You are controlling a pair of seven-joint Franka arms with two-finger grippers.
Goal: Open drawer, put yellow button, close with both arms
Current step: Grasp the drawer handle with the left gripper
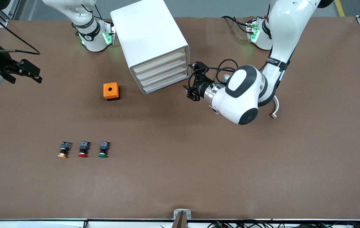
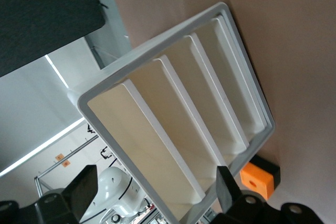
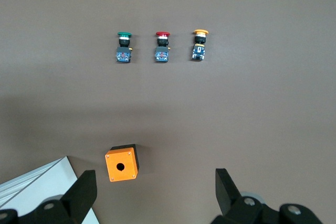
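The white cabinet stands toward the robots' side of the table, with all four drawers shut. The four drawers fill much of the left wrist view. My left gripper is open and empty, level with the drawer fronts and a short way in front of them, apart from them; it also shows in its own wrist view. The yellow button lies on the table nearer the front camera and shows in the right wrist view. My right gripper is open, empty and high over the right arm's end of the table.
A red button and a green button lie in a row beside the yellow one. An orange cube box with a hole sits beside the cabinet toward the right arm's end. A brown mat covers the table.
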